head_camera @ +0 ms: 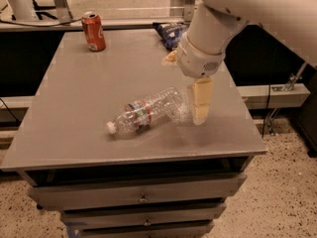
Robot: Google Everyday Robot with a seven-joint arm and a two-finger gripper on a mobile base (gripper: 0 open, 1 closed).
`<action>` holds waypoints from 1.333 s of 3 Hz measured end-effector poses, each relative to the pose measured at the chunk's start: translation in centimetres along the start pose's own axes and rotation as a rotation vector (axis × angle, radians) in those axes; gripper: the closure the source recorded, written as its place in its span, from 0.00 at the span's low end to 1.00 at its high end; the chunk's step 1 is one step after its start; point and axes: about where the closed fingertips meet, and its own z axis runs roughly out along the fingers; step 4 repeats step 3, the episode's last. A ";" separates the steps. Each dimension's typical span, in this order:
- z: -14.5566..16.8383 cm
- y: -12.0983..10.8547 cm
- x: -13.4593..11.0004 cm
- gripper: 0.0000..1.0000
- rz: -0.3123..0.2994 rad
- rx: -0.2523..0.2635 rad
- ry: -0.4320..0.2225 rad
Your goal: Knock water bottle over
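You see the water bottle (pixel 148 110) lying on its side: clear, ribbed, white cap pointing near-left, base just beside the gripper (pixel 199 104).

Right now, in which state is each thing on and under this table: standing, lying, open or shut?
water bottle: lying on its side on the table, capped, cap end pointing left
soda can: standing upright near the far left corner
chip bag: lying flat at the far edge
hand: low over the table, at the bottle's base end
drawers: shut
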 end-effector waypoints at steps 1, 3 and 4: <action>-2.4 0.3 5.2 0.00 0.175 0.067 -0.156; -5.8 2.6 9.1 0.00 0.357 0.150 -0.404; -5.8 2.6 9.1 0.00 0.357 0.150 -0.404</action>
